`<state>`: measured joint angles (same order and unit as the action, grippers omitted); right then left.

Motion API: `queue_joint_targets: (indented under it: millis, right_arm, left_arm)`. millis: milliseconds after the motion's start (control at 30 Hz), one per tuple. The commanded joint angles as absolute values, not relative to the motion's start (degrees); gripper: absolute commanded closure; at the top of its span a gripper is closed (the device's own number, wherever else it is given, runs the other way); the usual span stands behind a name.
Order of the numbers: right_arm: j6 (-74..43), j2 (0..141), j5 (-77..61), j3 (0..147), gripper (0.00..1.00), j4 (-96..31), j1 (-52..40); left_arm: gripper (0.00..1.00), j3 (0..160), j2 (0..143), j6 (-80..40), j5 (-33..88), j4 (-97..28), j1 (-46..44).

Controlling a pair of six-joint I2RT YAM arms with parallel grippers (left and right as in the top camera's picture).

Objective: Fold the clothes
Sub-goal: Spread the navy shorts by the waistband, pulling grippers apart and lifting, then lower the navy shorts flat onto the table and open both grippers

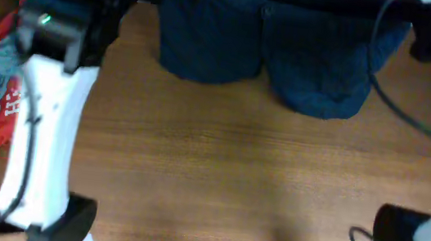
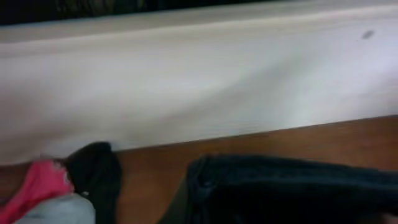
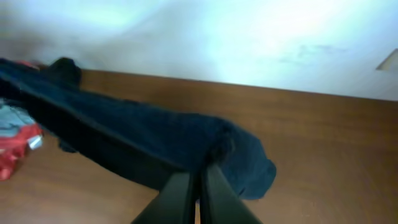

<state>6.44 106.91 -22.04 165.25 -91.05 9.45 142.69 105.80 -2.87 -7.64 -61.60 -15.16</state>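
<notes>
Here, shorts (image 1: 209, 37) hang in the air at the far side, right gripper (image 3: 199, 177) pinching their right end, left gripper clenched, its grasp unseen.

White arms (image 1: 40, 140), black joints (image 1: 63, 221), dark claw (image 3: 198, 177)

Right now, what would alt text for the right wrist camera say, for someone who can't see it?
The shut right gripper pinches the edge of dark navy shorts that stretch away leftward over a wooden table. Red and grey clothes lie at the far left, a white wall behind.
</notes>
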Motion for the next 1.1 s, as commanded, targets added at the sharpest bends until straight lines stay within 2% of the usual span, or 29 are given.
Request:
queue_joint_targets:
  millis: [0,300,533,900,1067]
  right_arm:
    - [6.59,99.68,-20.34,165.84,0.96,-93.58,10.52]
    - [1.67,90.72,-20.29,164.83,0.96,-97.32,10.52]
    - [0.10,87.22,-20.34,163.54,0.96,-97.34,10.52]
    - [1.10,90.80,-18.57,136.22,0.96,-96.36,10.52]
    - [1.19,95.07,-18.59,123.00,0.96,-85.01,10.52]
  left_arm:
    - [0.99,143.52,95.77,-3.03,-10.28,-64.90,-15.62]
    - [0.99,143.52,85.84,-3.51,-10.31,-77.67,-19.64]
    - [0.99,143.50,86.39,-5.87,-10.33,-83.72,-19.73]
    - [0.99,143.50,101.10,-9.10,-14.85,-83.66,-19.70]
    - [0.99,143.50,110.69,-11.14,-15.05,-80.55,-19.70]
